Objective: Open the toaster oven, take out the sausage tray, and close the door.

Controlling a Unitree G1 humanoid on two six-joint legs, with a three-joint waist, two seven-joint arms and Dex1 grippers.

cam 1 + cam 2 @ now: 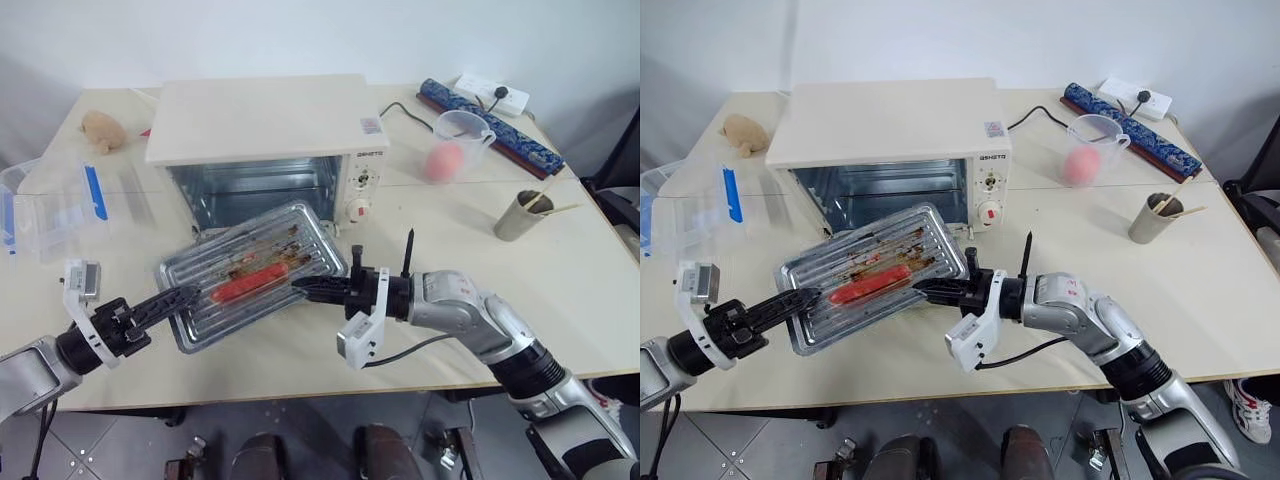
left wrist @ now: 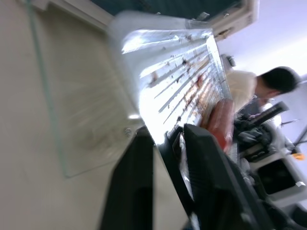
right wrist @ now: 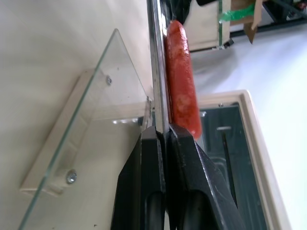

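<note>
I've got the tray [image 1: 252, 285] out of the oven [image 1: 262, 150], held in the air over the dropped door [image 3: 86, 143], btwn both arms. Right pincer [image 1: 305, 290] is clamped tight on the tray's near-right edge; the sausage [image 3: 182, 91] lies just past its tips. Left pincer [image 1: 185, 297] sits at the opposite edge w/ its fingers [image 2: 136, 191] either side of the rim. They look not quite pinched on yet, but that view is blurred, so I can't tell for sure.

Step in hand: take-out, approx. done. Next, I judge, calls for carrying it level to bare table [image 1: 560, 260], letting go, then swinging the door up.

Hard to read: the door's glass nearly vanishes under the tray in the head views, and its handle is mostly hidden.
</note>
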